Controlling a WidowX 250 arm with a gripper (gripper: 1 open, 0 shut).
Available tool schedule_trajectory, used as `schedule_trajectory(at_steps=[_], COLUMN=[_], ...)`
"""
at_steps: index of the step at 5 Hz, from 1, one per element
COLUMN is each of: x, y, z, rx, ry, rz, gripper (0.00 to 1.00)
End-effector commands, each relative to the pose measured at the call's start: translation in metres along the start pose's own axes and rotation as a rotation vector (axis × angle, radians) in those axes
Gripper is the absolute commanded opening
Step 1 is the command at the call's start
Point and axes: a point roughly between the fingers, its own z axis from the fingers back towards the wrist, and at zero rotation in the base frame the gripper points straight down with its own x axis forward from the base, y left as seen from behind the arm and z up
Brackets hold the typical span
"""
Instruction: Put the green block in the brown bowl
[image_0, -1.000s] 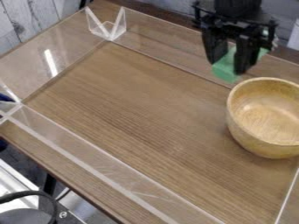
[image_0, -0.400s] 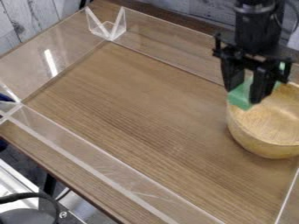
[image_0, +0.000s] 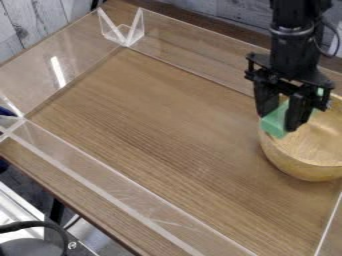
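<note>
The claw (image_0: 287, 112) is gripping the green block (image_0: 282, 121), its fingers standing on either side of it, and the one arm is reaching in from the far side of the table (image_0: 140, 125). What the coming move is turning on is how the block is lying against the brown bowl (image_0: 303, 150). The block is sitting between the fingertips, over the bowl's left part as the camera is seeing it, with the bowl's hollow opening out to the right of it and toward the viewer. Its long axis is seeming to run slantwise across the picture, from lower left to upper right, though the dark fingers are covering part of it, so the exact tilt is hard to tell. Whether its lower end is already dipping below the rim or is hanging just above it, this view is not showing. The step in hand is looking like the placing, with most of the carrying done. The next move is probably calling for a small shift toward the middle of the bowl, then a lowering and a letting go. Releasing right here could be risking the block catching on the near-left rim and tipping outward onto the wood.
</note>
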Motion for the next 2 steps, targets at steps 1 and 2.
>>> schedule_trajectory(at_steps=[1, 2], x=[0.0135, 0.0156], y=[-0.0049, -0.0041], z=[0.0161, 0.0151], rx=[0.011, 0.012], ry=[-0.071, -0.073], rz=[-0.022, -0.02], gripper=[0.0, 0.0])
